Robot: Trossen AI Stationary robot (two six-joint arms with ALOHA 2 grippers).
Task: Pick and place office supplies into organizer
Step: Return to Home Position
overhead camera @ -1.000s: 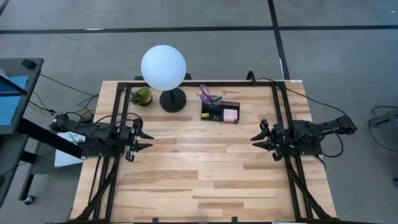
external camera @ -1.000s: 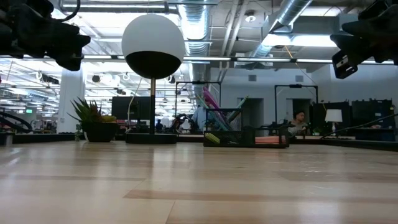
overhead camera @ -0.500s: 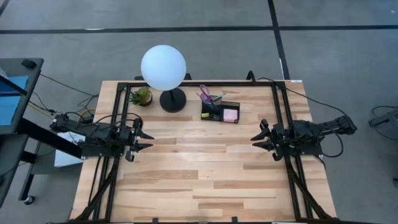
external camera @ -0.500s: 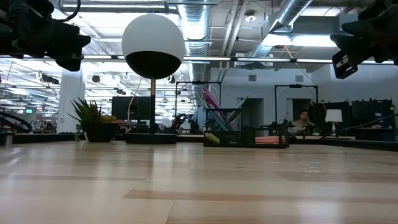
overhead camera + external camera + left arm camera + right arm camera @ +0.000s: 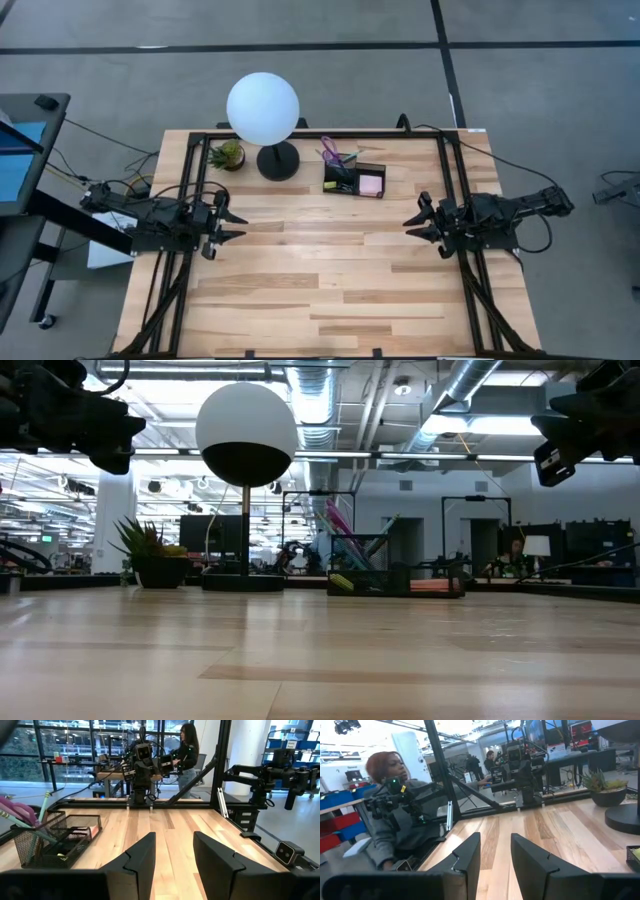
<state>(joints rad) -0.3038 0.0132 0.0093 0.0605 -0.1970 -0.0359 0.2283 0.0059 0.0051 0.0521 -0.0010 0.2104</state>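
Note:
The black mesh organizer (image 5: 354,179) stands on the far middle of the table. Its tall compartment holds purple-handled scissors (image 5: 329,149) and thin green pens (image 5: 347,159), leaning upright. A pink sticky pad (image 5: 371,184) lies in its low tray. The organizer (image 5: 395,577) also shows in the low view, and the organizer (image 5: 52,839) in the left wrist view. My left gripper (image 5: 236,226) hovers open over the table's left side. My right gripper (image 5: 412,226) hovers open over the right side. Both are far from the organizer.
A white globe lamp (image 5: 263,110) on a black base (image 5: 278,161) stands left of the organizer, and a small potted plant (image 5: 228,155) left of that. Black frame rails (image 5: 455,190) run along the table's left, right and far edges. A person (image 5: 395,815) sits beyond the table.

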